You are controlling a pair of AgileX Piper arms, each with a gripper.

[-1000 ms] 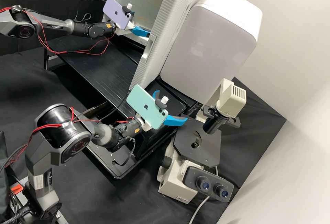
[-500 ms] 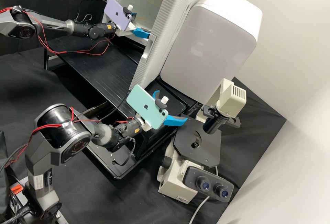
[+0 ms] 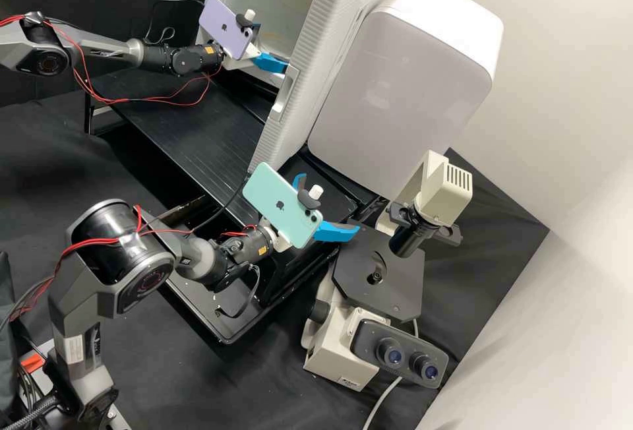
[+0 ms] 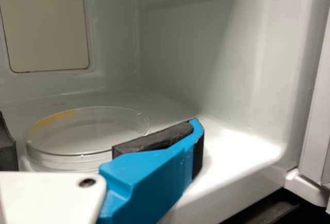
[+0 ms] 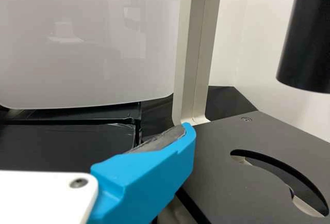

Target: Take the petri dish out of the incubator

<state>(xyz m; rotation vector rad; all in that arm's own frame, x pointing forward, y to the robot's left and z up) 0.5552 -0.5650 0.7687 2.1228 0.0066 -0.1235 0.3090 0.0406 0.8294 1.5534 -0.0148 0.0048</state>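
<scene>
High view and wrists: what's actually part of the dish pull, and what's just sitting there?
In play: petri dish, incubator, left gripper.
Just there: microscope, right gripper by its stage, black tray.

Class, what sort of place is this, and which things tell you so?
Most likely a biology laboratory: a microscope stands on the bench, beside a white incubator with a petri dish inside.
</scene>
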